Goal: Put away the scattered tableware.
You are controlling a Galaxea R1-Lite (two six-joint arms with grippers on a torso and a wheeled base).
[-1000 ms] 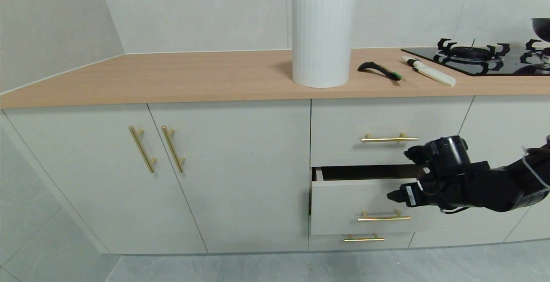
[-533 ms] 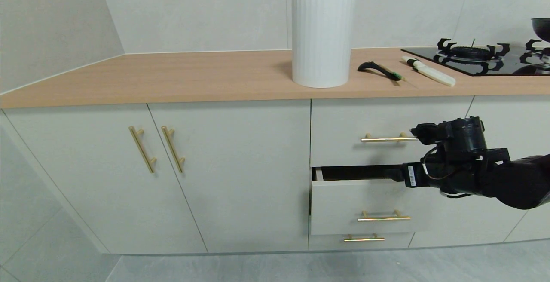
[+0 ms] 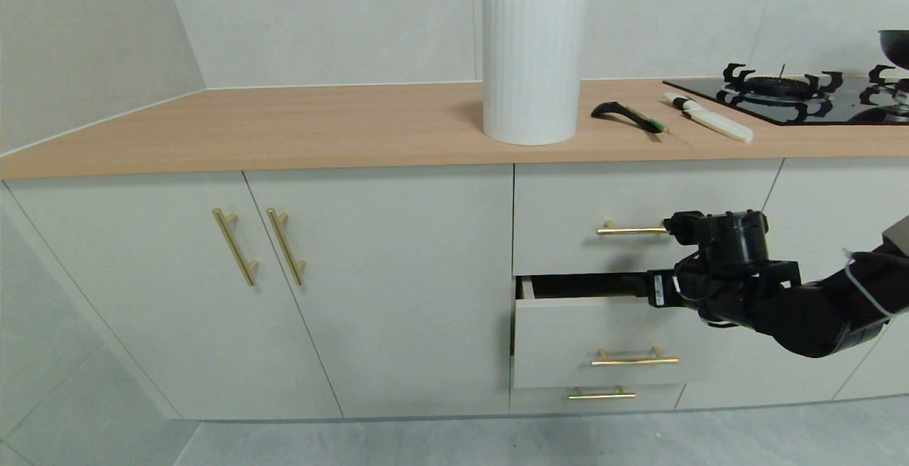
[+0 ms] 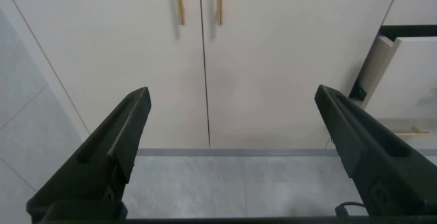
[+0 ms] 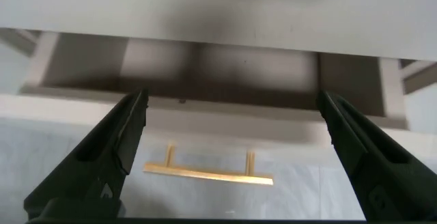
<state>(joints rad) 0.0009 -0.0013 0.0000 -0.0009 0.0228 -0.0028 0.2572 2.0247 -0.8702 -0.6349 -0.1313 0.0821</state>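
Note:
Two utensils lie on the wooden counter [image 3: 319, 125]: a black scoop with a green handle [image 3: 628, 115] and a white knife [image 3: 710, 120]. Below them the middle drawer [image 3: 568, 338] stands pulled out a little way. My right gripper [image 3: 643, 286] is open and empty, level with the drawer's top edge and pointing into the gap. In the right wrist view the gripper [image 5: 232, 135] faces the drawer's dark inside [image 5: 218, 70], with the brass handle [image 5: 208, 175] under it. My left gripper [image 4: 232, 149] is open and empty, low before the cupboard doors [image 4: 205, 60].
A tall white ribbed container [image 3: 534, 64] stands on the counter left of the utensils. A black hob [image 3: 788, 96] with pan supports is at the far right. Closed drawers sit above [image 3: 639, 228] and below [image 3: 602, 395] the open one. Grey floor [image 3: 426, 445] lies in front.
My right gripper has risen from in front of the drawer face to the drawer's opening and shifted a little left. The drawer and the utensils have not moved.

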